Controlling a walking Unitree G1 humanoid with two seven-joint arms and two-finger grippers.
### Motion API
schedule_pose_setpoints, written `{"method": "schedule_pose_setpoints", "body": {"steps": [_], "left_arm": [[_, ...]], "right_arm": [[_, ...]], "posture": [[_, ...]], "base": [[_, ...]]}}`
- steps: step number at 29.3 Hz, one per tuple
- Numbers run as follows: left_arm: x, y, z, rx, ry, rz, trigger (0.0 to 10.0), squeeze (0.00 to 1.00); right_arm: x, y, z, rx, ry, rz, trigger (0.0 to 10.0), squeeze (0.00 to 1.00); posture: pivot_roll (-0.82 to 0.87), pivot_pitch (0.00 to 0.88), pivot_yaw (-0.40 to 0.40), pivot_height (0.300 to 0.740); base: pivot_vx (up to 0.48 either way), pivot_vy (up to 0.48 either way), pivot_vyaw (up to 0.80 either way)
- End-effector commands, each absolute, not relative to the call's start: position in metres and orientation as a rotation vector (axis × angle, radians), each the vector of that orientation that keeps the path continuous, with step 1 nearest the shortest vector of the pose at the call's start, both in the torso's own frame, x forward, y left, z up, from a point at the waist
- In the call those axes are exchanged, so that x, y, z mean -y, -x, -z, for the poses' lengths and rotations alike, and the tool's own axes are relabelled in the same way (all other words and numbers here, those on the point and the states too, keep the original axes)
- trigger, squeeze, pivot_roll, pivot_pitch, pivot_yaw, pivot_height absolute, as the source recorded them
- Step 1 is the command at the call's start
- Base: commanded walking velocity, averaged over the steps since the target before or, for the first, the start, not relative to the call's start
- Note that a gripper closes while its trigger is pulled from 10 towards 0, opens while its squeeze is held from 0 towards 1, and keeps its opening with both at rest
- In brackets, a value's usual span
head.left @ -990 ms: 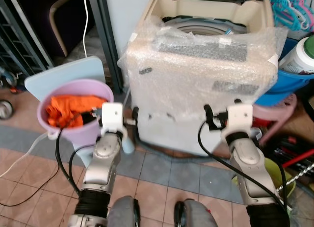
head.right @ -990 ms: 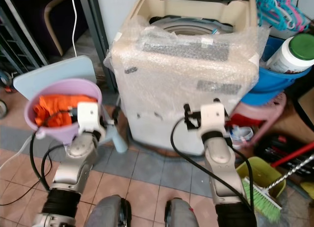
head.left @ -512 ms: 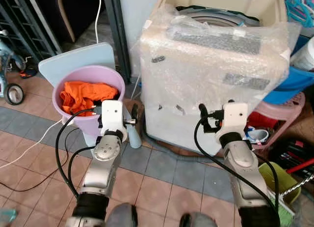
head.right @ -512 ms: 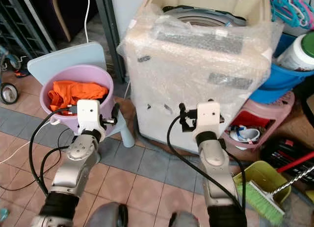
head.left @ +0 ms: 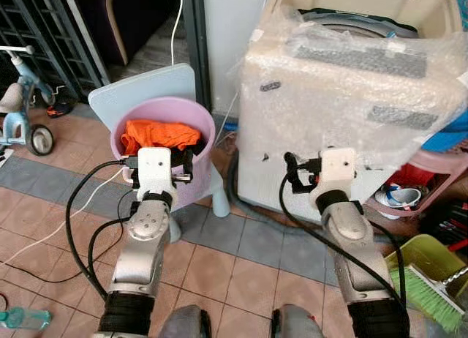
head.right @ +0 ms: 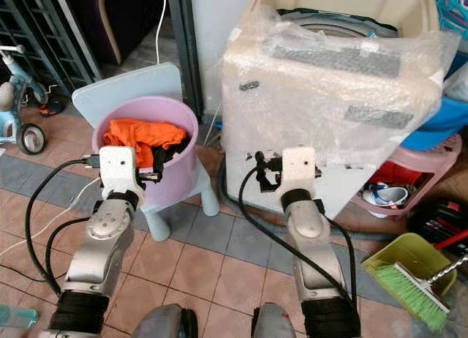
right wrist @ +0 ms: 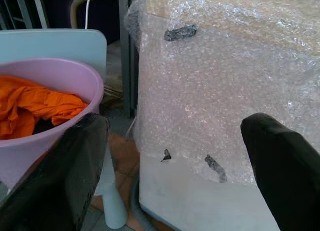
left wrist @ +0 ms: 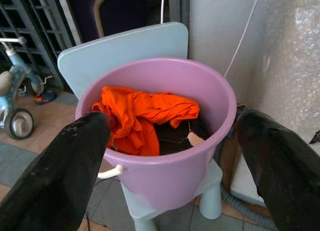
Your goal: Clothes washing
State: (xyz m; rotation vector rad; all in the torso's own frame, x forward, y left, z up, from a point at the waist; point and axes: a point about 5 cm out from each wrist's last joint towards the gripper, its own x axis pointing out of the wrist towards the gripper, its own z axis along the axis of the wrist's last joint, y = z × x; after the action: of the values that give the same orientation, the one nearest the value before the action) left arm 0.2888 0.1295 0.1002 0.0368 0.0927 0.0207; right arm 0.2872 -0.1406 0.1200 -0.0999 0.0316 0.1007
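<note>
- Left claw spread wide, facing the purple bucket.
- Orange clothes sit inside the bucket, up on a pale-blue stool.
- Right claw spread too, facing the bubble-wrapped washing machine.

A child's tricycle stands by a dark metal gate. A green brush rests on a yellow-green dustpan, near a pink stool on the tiled floor.
</note>
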Motion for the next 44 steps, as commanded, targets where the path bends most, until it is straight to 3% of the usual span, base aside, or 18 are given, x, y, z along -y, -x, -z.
{"method": "schedule_pose_setpoints", "body": {"steps": [1, 15, 22, 33, 44], "left_arm": [[-0.122, -0.288, -0.105, -0.071, -0.028, -0.001, 10.0, 0.00], [-0.133, -0.294, -0.109, -0.041, 0.003, 0.014, 10.0, 0.00], [-0.131, -0.292, -0.105, -0.050, 0.010, 0.023, 10.0, 0.00], [-0.131, -0.297, -0.111, -0.035, 0.009, 0.037, 10.0, 0.00], [-0.127, -0.293, -0.108, -0.050, 0.011, 0.048, 10.0, 0.00]], "right_arm": [[0.144, -0.284, -0.117, -0.054, 0.040, -0.090, 10.0, 0.00], [0.148, -0.282, -0.112, -0.061, 0.051, -0.088, 10.0, 0.00], [0.144, -0.287, -0.115, -0.038, 0.098, -0.133, 10.0, 0.00], [0.124, -0.290, -0.117, -0.024, 0.159, -0.222, 10.0, 0.00], [0.129, -0.291, -0.111, -0.054, 0.194, -0.233, 10.0, 0.00]], "posture": [[-0.02, 0.139, 0.038, 0.740], [-0.01, 0.098, 0.044, 0.740], [-0.01, 0.099, 0.046, 0.740], [-0.01, 0.126, 0.061, 0.740], [0.00, 0.127, 0.052, 0.740]], "base": [[0.000, 0.000, 0.00], [0.000, 0.000, 0.00], [0.274, 0.000, 0.00], [0.308, 0.000, 0.66], [0.374, 0.000, 0.05]]}}
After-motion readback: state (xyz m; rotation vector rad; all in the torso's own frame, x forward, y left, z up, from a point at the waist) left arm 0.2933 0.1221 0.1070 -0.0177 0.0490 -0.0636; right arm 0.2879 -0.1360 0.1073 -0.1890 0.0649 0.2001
